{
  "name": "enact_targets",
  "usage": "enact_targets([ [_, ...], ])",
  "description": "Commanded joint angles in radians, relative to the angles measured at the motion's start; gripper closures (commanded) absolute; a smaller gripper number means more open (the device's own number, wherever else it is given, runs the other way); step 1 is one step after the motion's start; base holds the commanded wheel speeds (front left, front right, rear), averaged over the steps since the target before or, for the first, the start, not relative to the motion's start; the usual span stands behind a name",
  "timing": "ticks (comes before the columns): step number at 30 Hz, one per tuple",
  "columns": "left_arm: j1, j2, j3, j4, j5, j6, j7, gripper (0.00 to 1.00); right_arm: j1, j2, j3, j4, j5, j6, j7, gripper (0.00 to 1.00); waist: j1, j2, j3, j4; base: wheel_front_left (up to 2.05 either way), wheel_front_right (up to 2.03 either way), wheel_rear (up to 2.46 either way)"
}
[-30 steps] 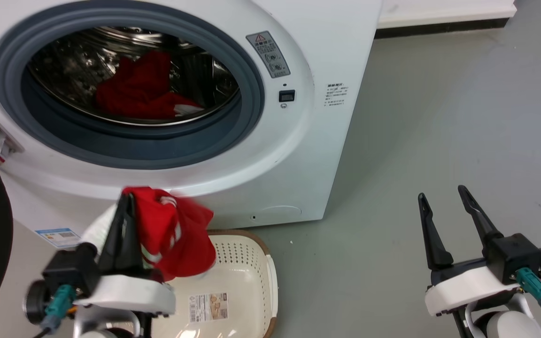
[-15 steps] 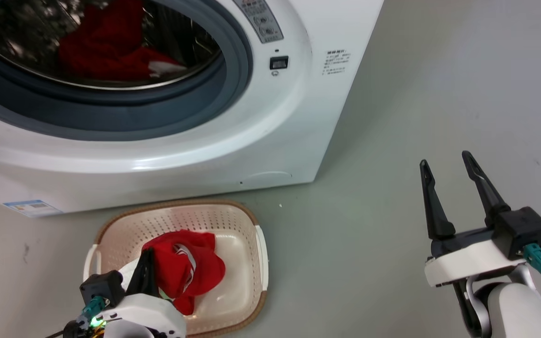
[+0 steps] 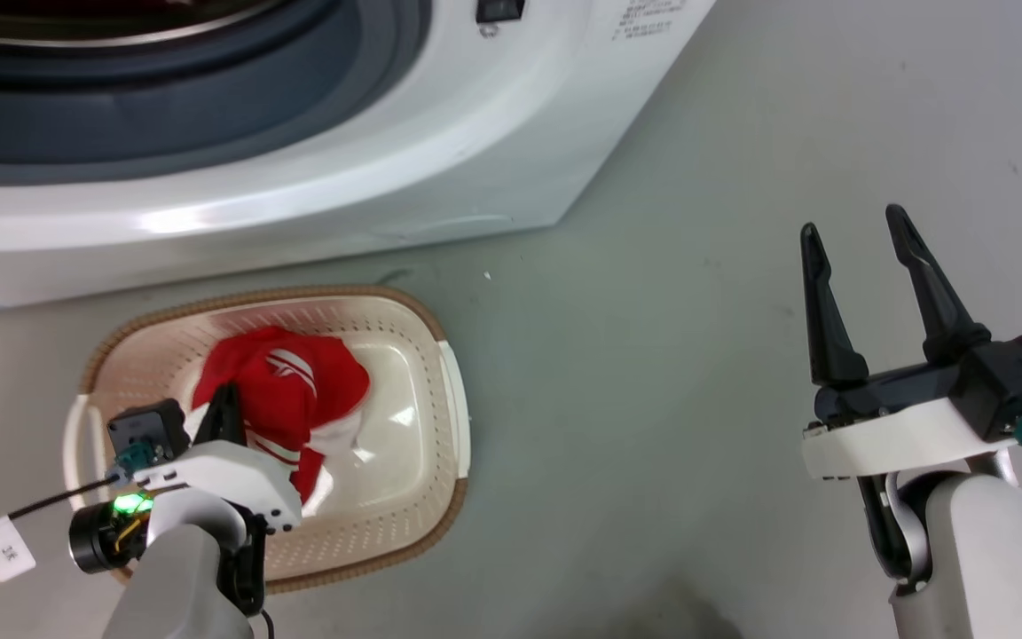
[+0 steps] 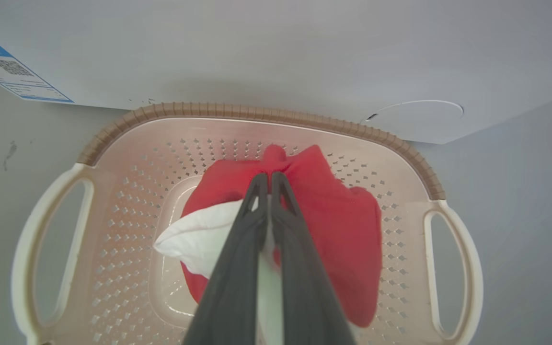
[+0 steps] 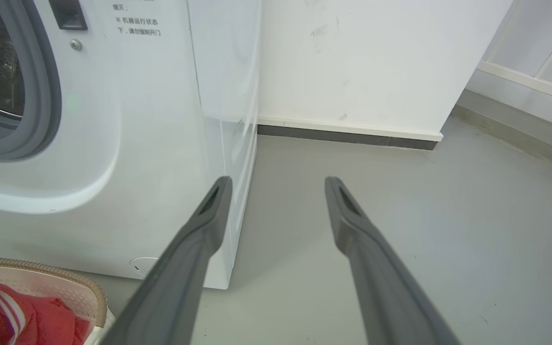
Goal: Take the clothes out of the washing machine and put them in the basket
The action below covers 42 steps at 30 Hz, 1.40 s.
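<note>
A red garment with white stripes [image 3: 298, 382] lies in the cream basket [image 3: 427, 319] on the floor, just in front of the white washing machine [image 3: 387, 177]. My left gripper [image 3: 225, 406] is down inside the basket, shut on the garment. In the left wrist view the two fingers [image 4: 270, 182] are pressed together on red and white cloth [image 4: 343, 225] over the basket's bottom, inside the brown rim [image 4: 257, 112]. My right gripper [image 3: 854, 224] hangs open and holds nothing, well right of the basket. The right wrist view shows its spread gripper [image 5: 278, 182], the machine [image 5: 151, 120] and the garment [image 5: 27, 311].
Bare grey floor [image 3: 653, 399] stretches between the basket and my right arm. A white wall with a dark skirting [image 5: 348, 136] runs behind the machine's right side. The grey door ring [image 5: 41, 96] and a bit of the drum show at the left of the right wrist view.
The head camera has tilted down. My left gripper has carried the red garment from in front of the machine down into the basket, still shut on it. The right gripper stays open.
</note>
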Motion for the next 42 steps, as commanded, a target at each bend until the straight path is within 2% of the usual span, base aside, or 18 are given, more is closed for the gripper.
enact_targets([
  [1, -0.034, 0.004, 0.009, 0.031, 0.008, -0.008, -0.007, 1.00, -0.030, 0.002, 0.007, 0.003, 0.011, -0.001, -0.011, 0.00, -0.0002, -0.0001, 0.078, -0.039, 0.00, 0.00, 0.00],
  [7, -0.097, 0.023, 0.053, 0.147, 0.014, -0.014, -0.006, 1.00, -0.064, 0.002, 0.027, 0.021, 0.030, -0.001, -0.027, 0.00, -0.0002, -0.0001, 0.145, -0.071, 0.00, 0.00, 0.00],
  [15, -0.118, 0.016, 0.085, 0.259, 0.022, -0.007, -0.006, 1.00, -0.084, 0.002, 0.034, 0.044, 0.039, -0.001, -0.035, 0.00, -0.0002, -0.0001, 0.174, -0.083, 0.00, 0.00, 0.00],
  [16, -0.119, 0.015, 0.087, 0.265, 0.024, -0.008, -0.006, 0.86, -0.086, 0.002, 0.034, 0.047, 0.041, -0.001, -0.036, 0.00, -0.0002, -0.0001, 0.173, -0.082, 0.00, 0.00, 0.00],
  [17, -0.118, 0.014, 0.091, 0.265, 0.025, -0.005, -0.006, 0.55, -0.086, 0.002, 0.034, 0.051, 0.040, -0.001, -0.036, 0.00, -0.0002, -0.0001, 0.170, -0.080, 0.00, 0.00, 0.00],
  [18, -0.116, 0.011, 0.094, 0.264, 0.028, -0.003, -0.006, 0.08, -0.085, 0.002, 0.033, 0.054, 0.040, -0.001, -0.037, 0.00, -0.0002, -0.0001, 0.165, -0.077, 0.00, 0.00, 0.00],
  [19, -0.111, 0.007, 0.095, 0.265, 0.031, -0.003, -0.006, 0.00, -0.084, 0.002, 0.031, 0.058, 0.034, -0.001, -0.037, 0.00, -0.0002, -0.0001, 0.156, -0.073, 0.00, 0.00, 0.00],
  [33, -0.001, -0.044, 0.123, 0.183, 0.082, -0.036, -0.005, 0.00, -0.011, 0.001, 0.002, 0.103, -0.017, -0.001, -0.037, 0.00, -0.0002, -0.0001, -0.098, 0.011, 0.00, 0.00, 0.00],
  [42, 0.090, -0.080, 0.140, -0.021, 0.142, -0.029, -0.005, 0.00, 0.064, 0.002, -0.024, 0.093, -0.031, -0.001, -0.012, 0.00, -0.0002, -0.0001, -0.235, 0.062, 0.00, 0.00, 0.00],
])
